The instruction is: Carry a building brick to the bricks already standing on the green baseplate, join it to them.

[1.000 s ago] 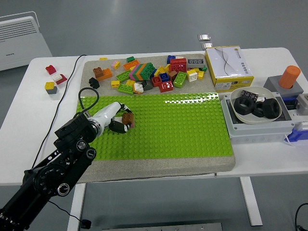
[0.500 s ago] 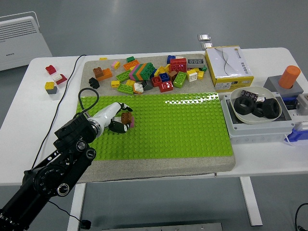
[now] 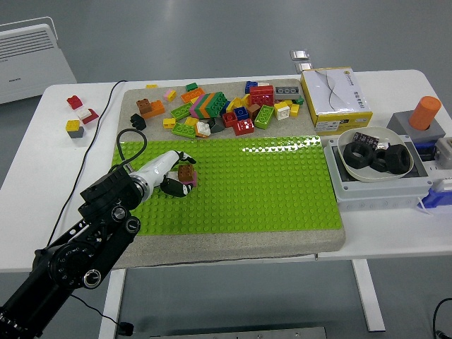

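From the head view, the left hand (image 3: 171, 176) reaches in from the left side. It sits over the left part of the green baseplate (image 3: 282, 191). Its fingers (image 3: 171, 186) are curled and pinch a small brown brick (image 3: 186, 172). The brick is at the fingertips, low over the plate or touching it — I cannot tell which. A bit of pink shows just right of the brick. I cannot tell if that is another brick standing on the plate.

The right hand is not seen at all.

On the far side of the plate lies a pile of loose bricks (image 3: 219, 107) in many colours. Three more little bricks (image 3: 78, 116) sit alone on the table (image 3: 395, 233) at the far left. At the right are a yellow box (image 3: 335, 99), a bowl (image 3: 376, 159) with black rings and an orange cylinder (image 3: 426, 111).

To do this step well, the hand should keep the brown brick flat, line its bumps up with the bumps below, and push straight down. A tilted brick will not click in. The fingers should let go only when it sits firm.

Against the frame from a second ago, the brick is a tiny bit farther away and higher in the picture — the hand has hardly moved. Nothing else on the table has changed.
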Available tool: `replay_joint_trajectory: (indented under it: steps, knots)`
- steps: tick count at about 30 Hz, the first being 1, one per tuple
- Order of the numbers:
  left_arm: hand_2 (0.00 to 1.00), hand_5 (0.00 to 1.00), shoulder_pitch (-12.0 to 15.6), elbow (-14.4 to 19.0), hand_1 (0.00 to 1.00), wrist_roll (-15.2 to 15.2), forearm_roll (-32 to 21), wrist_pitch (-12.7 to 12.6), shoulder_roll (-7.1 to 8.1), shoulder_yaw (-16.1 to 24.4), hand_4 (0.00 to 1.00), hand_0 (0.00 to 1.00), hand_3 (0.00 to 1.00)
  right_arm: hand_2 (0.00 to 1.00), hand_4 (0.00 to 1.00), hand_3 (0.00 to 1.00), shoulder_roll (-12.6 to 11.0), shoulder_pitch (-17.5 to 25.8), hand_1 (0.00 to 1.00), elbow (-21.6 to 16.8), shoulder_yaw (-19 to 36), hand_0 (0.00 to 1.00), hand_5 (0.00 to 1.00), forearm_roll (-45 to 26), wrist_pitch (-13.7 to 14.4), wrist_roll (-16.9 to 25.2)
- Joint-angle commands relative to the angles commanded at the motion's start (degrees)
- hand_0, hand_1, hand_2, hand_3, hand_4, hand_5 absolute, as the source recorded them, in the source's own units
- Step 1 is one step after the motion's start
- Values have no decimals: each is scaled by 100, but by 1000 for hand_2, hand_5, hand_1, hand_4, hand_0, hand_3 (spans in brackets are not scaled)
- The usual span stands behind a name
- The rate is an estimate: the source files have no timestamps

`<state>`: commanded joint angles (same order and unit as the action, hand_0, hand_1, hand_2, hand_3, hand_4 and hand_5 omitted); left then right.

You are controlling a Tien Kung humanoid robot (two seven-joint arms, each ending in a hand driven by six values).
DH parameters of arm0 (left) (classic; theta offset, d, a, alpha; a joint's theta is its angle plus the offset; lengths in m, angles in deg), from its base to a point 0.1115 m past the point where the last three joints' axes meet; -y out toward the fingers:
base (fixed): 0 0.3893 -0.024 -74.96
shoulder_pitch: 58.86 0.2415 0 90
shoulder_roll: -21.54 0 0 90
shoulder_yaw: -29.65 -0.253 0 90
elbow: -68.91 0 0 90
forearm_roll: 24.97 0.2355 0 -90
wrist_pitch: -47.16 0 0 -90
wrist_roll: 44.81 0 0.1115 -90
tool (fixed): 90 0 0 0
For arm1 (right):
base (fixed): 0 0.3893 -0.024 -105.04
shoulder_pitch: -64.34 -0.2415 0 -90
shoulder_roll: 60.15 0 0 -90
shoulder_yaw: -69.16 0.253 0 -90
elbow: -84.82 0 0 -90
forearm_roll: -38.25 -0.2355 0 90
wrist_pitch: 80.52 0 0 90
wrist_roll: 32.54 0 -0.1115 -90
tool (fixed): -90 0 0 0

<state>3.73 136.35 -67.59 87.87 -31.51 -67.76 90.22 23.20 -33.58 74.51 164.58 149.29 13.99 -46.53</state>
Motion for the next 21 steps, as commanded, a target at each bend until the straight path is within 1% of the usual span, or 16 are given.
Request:
replay_joint_trajectory:
  steps: [1,2,5,7,8,11,13,14,16,19,20,21]
  knots:
    - [945,141,10,62,948,8,38,-6,11,22,818,913,845,722,856,792,0,1,619,0,3,673,998,5,0,1]
    - [948,250,28,156,947,14,82,-10,33,48,931,918,848,722,856,792,1,1,619,0,4,673,998,6,0,1]
    - [948,250,119,497,947,38,295,-99,138,119,931,918,848,722,856,792,-4,13,619,0,8,673,998,-5,1,5]
    - [948,250,199,762,947,80,469,-199,268,148,931,918,848,722,856,792,-7,24,619,0,13,673,998,-6,3,8]
    - [930,435,243,905,943,99,550,-249,345,149,952,964,710,722,853,793,-8,31,620,0,15,673,998,-8,4,8]
    - [930,435,377,1283,943,99,790,-395,554,94,952,964,710,722,853,793,-12,50,620,0,17,673,998,-17,9,9]
    - [930,435,473,1518,943,93,962,-501,668,27,952,964,710,722,853,793,-11,58,620,0,21,673,998,-21,11,10]
    - [928,659,529,1625,945,87,1066,-560,708,-16,897,990,657,723,849,792,-10,63,619,0,21,673,998,-23,13,9]
    - [928,659,598,1704,945,75,1175,-624,743,-70,897,990,657,723,849,792,-9,66,619,0,23,673,998,-18,15,7]
    - [928,659,674,1695,945,60,1274,-697,766,-152,897,990,657,723,849,792,-2,68,619,0,10,673,998,-25,20,-1]
    - [932,814,691,1683,950,66,1294,-726,771,-174,858,994,652,724,845,792,0,69,619,0,4,674,998,-31,21,-3]
    - [932,814,704,1659,950,78,1312,-758,773,-193,858,994,652,724,845,792,1,70,619,0,-1,674,998,-36,22,-5]
